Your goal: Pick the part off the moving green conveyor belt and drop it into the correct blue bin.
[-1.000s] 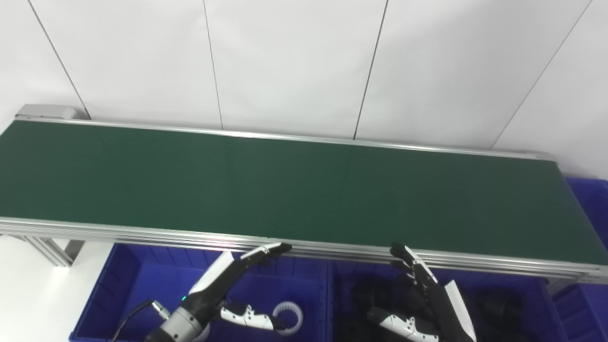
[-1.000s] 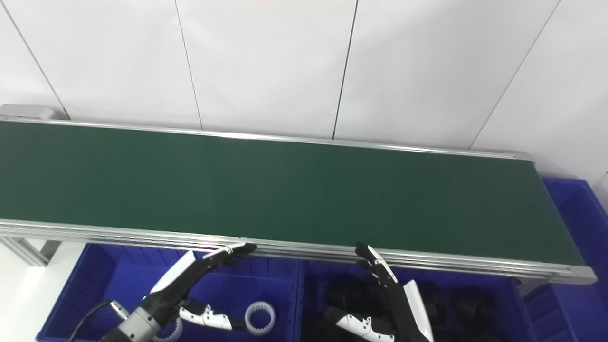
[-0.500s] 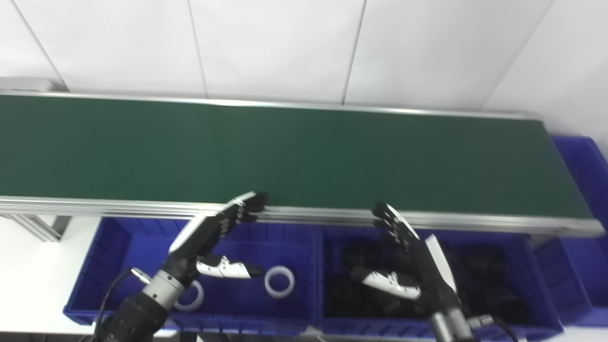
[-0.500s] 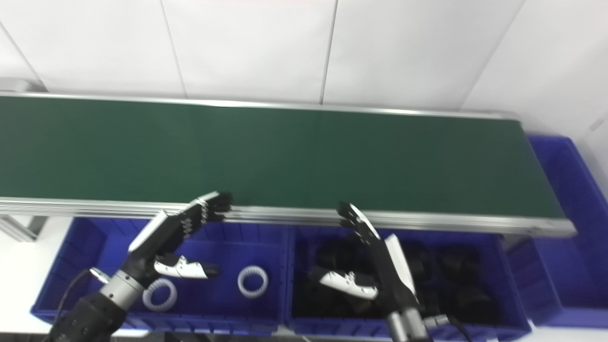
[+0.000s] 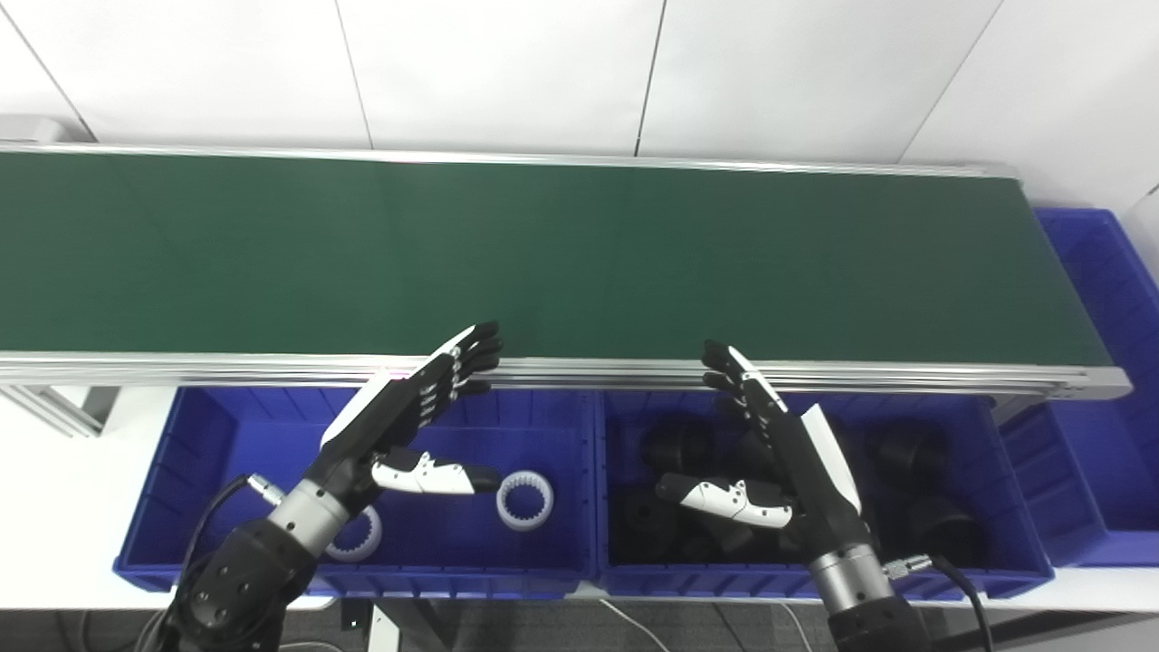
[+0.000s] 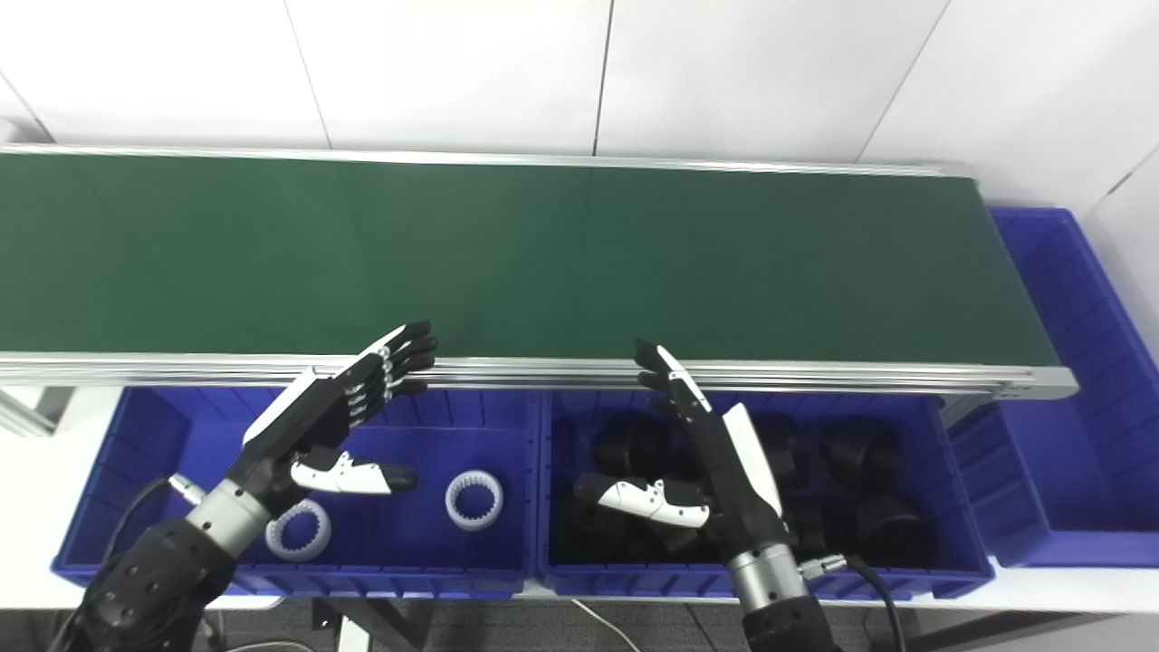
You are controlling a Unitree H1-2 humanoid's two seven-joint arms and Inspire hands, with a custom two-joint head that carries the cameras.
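Two robot hands, left robot hand [image 5: 407,417] and right robot hand [image 5: 779,453], splayed and holding nothing above the blue bins [image 5: 217,435]. No part visible on the matte green belt [image 5: 579,263]. Risk: late reach misses the arriving part. Toothed white rings [image 5: 524,500] left bin, black round parts [image 5: 905,448] right.

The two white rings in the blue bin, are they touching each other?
Apart. In the right eye view, bare blue bin floor shows between the white ring near the left hand and the other ring.
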